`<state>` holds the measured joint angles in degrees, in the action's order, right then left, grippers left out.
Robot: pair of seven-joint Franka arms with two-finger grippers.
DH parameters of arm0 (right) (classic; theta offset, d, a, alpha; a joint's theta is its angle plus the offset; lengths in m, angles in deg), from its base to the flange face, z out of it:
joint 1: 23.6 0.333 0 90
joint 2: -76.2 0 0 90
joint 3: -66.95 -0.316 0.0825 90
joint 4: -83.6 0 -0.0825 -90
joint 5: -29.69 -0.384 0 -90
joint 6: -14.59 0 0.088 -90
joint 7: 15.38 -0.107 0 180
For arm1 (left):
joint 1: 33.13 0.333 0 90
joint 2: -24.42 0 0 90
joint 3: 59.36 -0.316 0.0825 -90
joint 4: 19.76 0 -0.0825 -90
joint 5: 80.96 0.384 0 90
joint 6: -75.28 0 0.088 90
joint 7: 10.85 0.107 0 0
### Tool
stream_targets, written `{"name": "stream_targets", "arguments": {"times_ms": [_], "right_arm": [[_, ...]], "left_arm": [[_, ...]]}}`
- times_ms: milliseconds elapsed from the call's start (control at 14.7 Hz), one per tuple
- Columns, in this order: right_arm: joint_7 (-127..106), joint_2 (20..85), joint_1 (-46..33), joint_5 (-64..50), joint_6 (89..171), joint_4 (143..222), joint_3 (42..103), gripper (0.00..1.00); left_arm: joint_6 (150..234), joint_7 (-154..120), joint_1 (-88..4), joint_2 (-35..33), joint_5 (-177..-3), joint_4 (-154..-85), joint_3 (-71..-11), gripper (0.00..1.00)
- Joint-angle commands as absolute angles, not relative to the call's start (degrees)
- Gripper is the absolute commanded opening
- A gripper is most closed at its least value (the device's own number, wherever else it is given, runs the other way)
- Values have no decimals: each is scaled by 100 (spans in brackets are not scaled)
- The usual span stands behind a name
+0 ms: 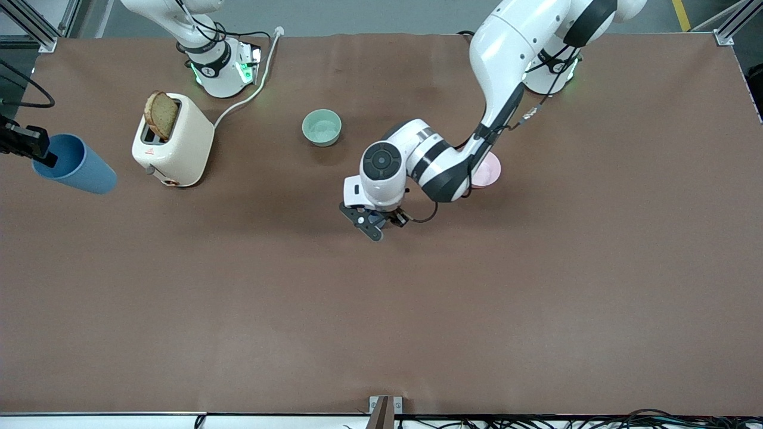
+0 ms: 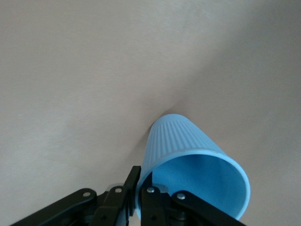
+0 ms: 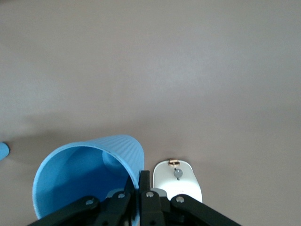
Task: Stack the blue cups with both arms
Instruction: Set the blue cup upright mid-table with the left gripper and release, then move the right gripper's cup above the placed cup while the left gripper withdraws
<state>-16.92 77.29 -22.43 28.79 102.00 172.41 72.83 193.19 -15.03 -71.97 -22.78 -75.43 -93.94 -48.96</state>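
Observation:
My right gripper (image 1: 43, 156) is at the right arm's end of the table, shut on the rim of a blue cup (image 1: 77, 167) that hangs tilted in the air beside the toaster. In the right wrist view one finger is inside this cup (image 3: 89, 174) and one outside, where the right gripper (image 3: 141, 178) pinches the wall. My left gripper (image 1: 374, 225) hangs over the middle of the table, pointing down. The left wrist view shows the left gripper (image 2: 140, 178) shut on the rim of a second blue cup (image 2: 188, 150). In the front view this cup is almost wholly hidden under the hand.
A cream toaster (image 1: 179, 146) holding a bread slice (image 1: 161, 114) stands near the right arm's base, with its cable (image 1: 250, 95) running off toward the base. A mint-green bowl (image 1: 322, 127) sits mid-table. A pink bowl (image 1: 490, 171) lies partly under the left arm.

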Motion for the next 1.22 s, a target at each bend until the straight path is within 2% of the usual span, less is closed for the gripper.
{"name": "stream_targets", "arguments": {"times_ms": [0,68,136,408,544,816,1155], "right_arm": [[-1372,7708,-2403,2838,9958,17210,7267,1],[-1328,7708,-2456,2750,9958,17280,7267,1],[-1301,7708,-2483,2689,9984,17359,7275,1],[-1292,7717,-2474,2688,10063,17378,7275,1],[-1283,7717,-2466,2688,10159,17378,7275,1],[-1362,7717,-2335,2636,10203,17352,7223,0],[-2352,7612,-1308,2486,10948,17509,7205,0]], "left_arm": [[19349,-1524,-7241,-2366,-7454,-9245,-4943,16],[19340,-1533,-7242,-2357,-7454,-9245,-4943,61],[19340,-1533,-7233,-2314,-7454,-9253,-4943,100],[18876,-1525,-7145,-1823,-7490,-9236,-4925,100],[18699,-1516,-6945,-1349,-7498,-9236,-4934,100],[18523,-1525,-5996,-741,-7516,-9253,-4934,100],[18250,-1525,-4598,-521,-7498,-9253,-4934,100]]}}
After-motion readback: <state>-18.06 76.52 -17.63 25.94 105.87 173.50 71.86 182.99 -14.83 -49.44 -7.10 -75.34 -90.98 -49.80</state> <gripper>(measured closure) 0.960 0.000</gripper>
